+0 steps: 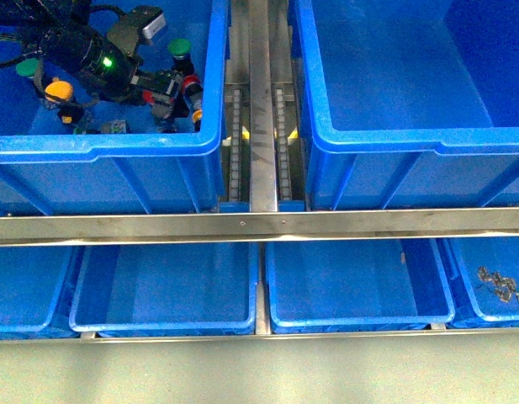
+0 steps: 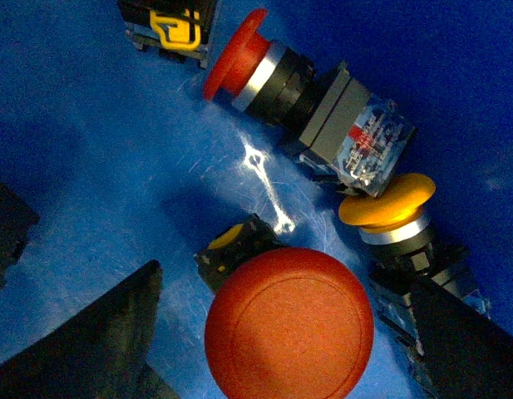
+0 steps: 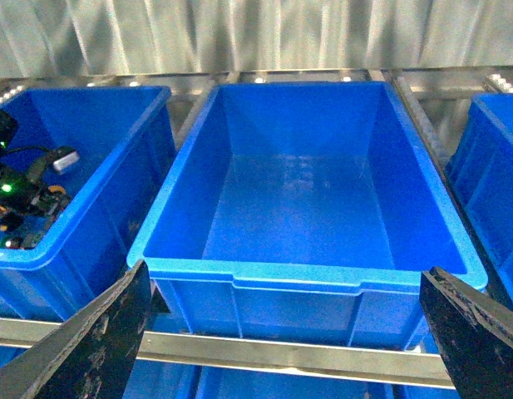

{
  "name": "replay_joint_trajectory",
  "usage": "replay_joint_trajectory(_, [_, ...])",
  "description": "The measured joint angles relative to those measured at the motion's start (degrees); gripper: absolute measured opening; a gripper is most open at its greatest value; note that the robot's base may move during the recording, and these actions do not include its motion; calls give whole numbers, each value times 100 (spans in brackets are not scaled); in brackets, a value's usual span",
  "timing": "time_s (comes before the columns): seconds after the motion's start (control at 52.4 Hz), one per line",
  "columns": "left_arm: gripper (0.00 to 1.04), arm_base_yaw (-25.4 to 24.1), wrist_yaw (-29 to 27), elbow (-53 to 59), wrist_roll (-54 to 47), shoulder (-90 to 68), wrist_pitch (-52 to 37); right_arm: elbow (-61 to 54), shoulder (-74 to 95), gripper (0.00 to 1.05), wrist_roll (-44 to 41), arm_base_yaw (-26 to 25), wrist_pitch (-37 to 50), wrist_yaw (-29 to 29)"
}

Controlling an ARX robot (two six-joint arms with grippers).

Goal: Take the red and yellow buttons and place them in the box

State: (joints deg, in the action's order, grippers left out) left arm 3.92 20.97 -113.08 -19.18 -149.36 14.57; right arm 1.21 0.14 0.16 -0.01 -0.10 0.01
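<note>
In the left wrist view a red button (image 2: 289,324) stands cap-up between the open fingers of my left gripper (image 2: 289,353), which is empty. A second red button (image 2: 239,54) lies on its side beyond it, and a yellow button (image 2: 387,201) lies close to one finger (image 2: 464,349). In the front view my left gripper (image 1: 171,94) is down inside the left crate (image 1: 99,145), by a red button (image 1: 192,84); a yellow button (image 1: 59,88) lies further left. The empty box (image 1: 410,139) is at the right. My right gripper (image 3: 281,349) is open and empty, facing the box (image 3: 298,273).
Green-capped switches (image 1: 179,48) lie in the left crate. A metal rail (image 1: 259,225) crosses in front of both crates, with a roller track (image 1: 259,109) between them. Shallower blue trays (image 1: 166,290) sit below; the far right one holds small metal parts (image 1: 503,286).
</note>
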Motion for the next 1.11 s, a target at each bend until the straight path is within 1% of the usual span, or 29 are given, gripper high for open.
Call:
replay_joint_trajectory(0.191, [57, -33, -15, -133, 44, -2, 42, 0, 0, 98, -2, 0, 0, 0])
replay_joint_trajectory(0.229, [50, -39, -15, -157, 50, -4, 42, 0, 0, 98, -2, 0, 0, 0])
replay_joint_trajectory(0.325, [37, -52, -24, -186, 74, -4, 44, 0, 0, 98, -2, 0, 0, 0])
replay_joint_trajectory(0.382, [35, -59, -17, -186, 87, -4, 44, 0, 0, 98, -2, 0, 0, 0])
replay_joint_trajectory(0.554, [35, -83, -35, -83, 223, 7, -127, 0, 0, 98, 0, 0, 0, 0])
replay_joint_trajectory(0.688, [35, -166, -46, 369, 647, 264, -511, 0, 0, 98, -2, -2, 0, 0])
replay_joint_trajectory(0.783, [35, -297, 66, 750, 966, 568, -776, 0, 0, 98, -2, 0, 0, 0])
replay_joint_trajectory(0.936, [35, -688, 273, 1502, 1711, 1456, -1139, 0, 0, 98, 0, 0, 0, -2])
replay_joint_trajectory(1.089, [35, -1399, 739, 2302, 3034, 2782, -1325, 0, 0, 98, -2, -2, 0, 0])
replay_joint_trajectory(1.108, [35, -1480, 887, 2444, 3322, 2944, -1340, 0, 0, 98, -2, 0, 0, 0])
